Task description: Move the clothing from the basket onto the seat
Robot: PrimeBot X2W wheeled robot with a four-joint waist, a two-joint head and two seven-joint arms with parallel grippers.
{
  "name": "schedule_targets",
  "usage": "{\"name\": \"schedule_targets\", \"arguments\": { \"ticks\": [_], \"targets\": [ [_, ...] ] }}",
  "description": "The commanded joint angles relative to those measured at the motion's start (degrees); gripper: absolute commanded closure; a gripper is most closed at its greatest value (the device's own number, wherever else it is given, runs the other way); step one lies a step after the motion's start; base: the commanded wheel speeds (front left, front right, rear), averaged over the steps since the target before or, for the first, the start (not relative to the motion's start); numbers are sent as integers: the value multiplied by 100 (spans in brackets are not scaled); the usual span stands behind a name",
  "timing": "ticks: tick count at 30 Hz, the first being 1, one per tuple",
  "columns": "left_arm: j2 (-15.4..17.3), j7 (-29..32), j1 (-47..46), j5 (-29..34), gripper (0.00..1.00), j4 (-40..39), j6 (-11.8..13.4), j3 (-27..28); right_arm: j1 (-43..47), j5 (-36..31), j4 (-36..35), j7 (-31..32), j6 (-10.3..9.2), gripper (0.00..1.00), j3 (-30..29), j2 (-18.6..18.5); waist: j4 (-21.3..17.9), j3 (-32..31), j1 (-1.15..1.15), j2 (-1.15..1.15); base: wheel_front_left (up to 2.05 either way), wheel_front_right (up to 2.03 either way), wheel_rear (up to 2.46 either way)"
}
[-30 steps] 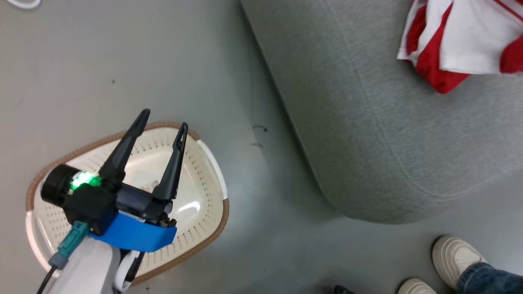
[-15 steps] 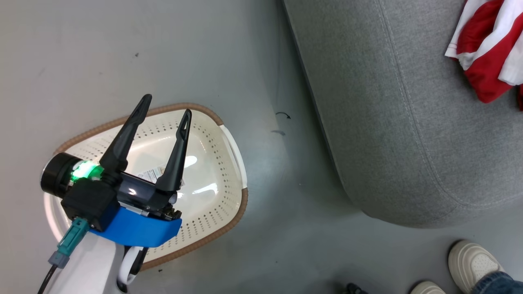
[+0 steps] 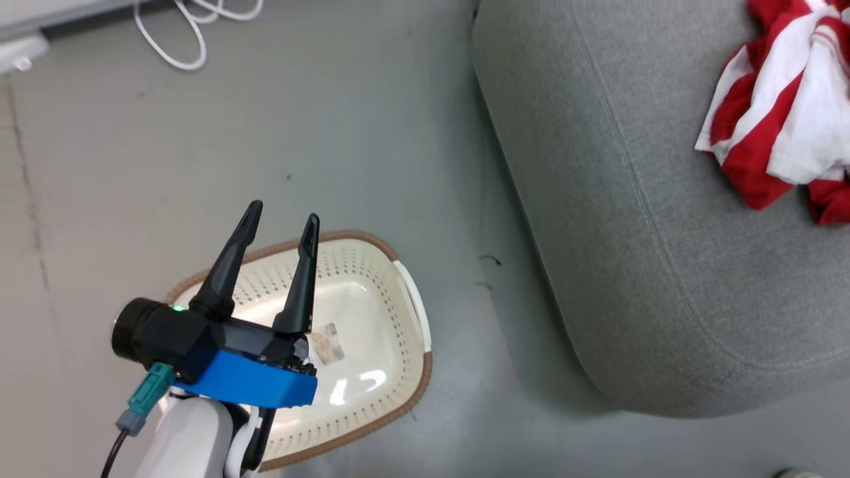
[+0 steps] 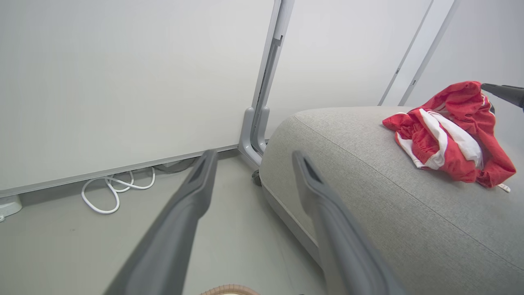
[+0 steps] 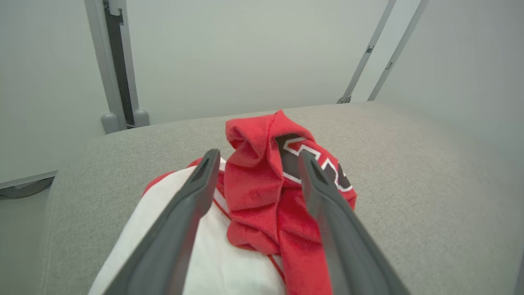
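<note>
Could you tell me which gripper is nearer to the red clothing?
Right: the right gripper is open right at the clothing on the seat; the left gripper hovers over the basket, well away.

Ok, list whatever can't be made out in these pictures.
- Head view: the clothing is cut off by the right edge, so its full extent is unknown.
- Head view: the left gripper covers part of the basket. The sticker inside is too small to read.
- Right wrist view: the lettering is folded and partly behind a finger, so it is unreadable.
- Left wrist view: the bottom edge cuts the basket down to a sliver of rim.
</note>
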Motion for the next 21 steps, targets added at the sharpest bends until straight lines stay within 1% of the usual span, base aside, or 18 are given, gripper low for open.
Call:
{"name": "schedule_targets", "arguments": {
  "ticks": [1, 9, 12, 13, 14, 17, 21],
  "targets": [
    [-75, -15, 108, -35, 0, 99, -47, 77, 232, 73, -127, -87, 2, 0, 85, 119, 266, -452, 0, 0, 0, 0, 0],
    [-348, -15, 448, -69, 0, 542, -33, 340, 1327, 294, -1014, -220, 1, 0, 655, 619, 537, -1174, 0, 0, 0, 0, 0],
    [-408, -15, 551, -86, 0, 668, -34, 406, 1802, 299, -1416, -222, 2, 0, 844, 821, 612, -1381, 0, 0, 0, 0, 0],
    [-408, -15, 551, -86, 0, 668, -34, 406, 1802, 299, -1416, -222, 2, 0, 844, 821, 612, -1381, 0, 0, 0, 0, 0],
    [-434, -15, 604, -106, 0, 744, -35, 466, 2114, 288, -1669, -212, 1, 0, 978, 942, 650, -1508, 0, 0, 0, 0, 0],
    [-473, -15, 678, -99, 0, 871, -35, 553, 2568, 291, -2013, -126, 2, 0, 1154, 1117, 701, -1676, 0, 0, 0, 0, 0],
    [-512, -15, 745, -105, 0, 960, -36, 681, 2985, 307, -2386, -32, 1, 0, 1339, 1241, 751, -1823, 0, 0, 0, 0, 0]
  ]
}}
